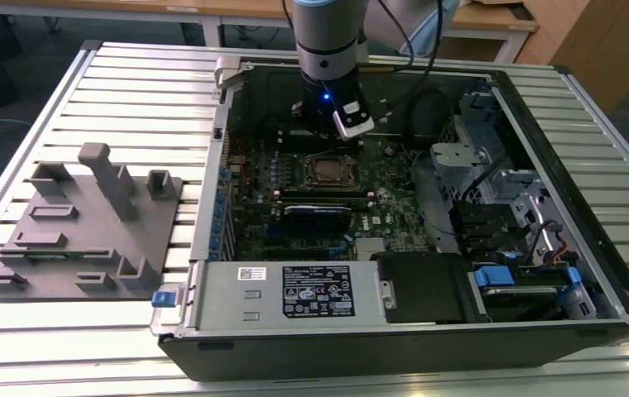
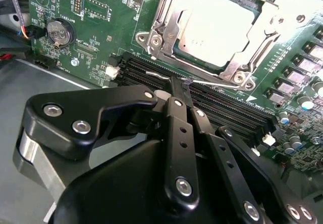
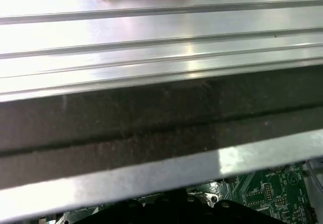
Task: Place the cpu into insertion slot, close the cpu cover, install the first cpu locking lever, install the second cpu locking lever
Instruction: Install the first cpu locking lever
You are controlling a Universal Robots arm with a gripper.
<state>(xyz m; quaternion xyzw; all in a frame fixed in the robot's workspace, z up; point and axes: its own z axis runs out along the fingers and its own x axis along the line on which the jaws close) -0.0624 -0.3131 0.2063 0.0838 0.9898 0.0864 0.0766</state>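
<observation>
Robot gripper at a locking lever beside the seated cpu, inside an open computer case.
In the second wrist view the gripper [image 2: 179, 82], fingers drawn together, has its tips at a thin wire lever [image 2: 222, 85] running just beside the insertion slot [image 2: 151, 41]. The cpu [image 2: 217, 27] lies in that slot under the closed cpu cover [image 2: 170, 24]. The lever work probably goes best with a steady push along the wire's swing, tips kept off the memory slots [image 2: 227, 108] beneath.
</observation>
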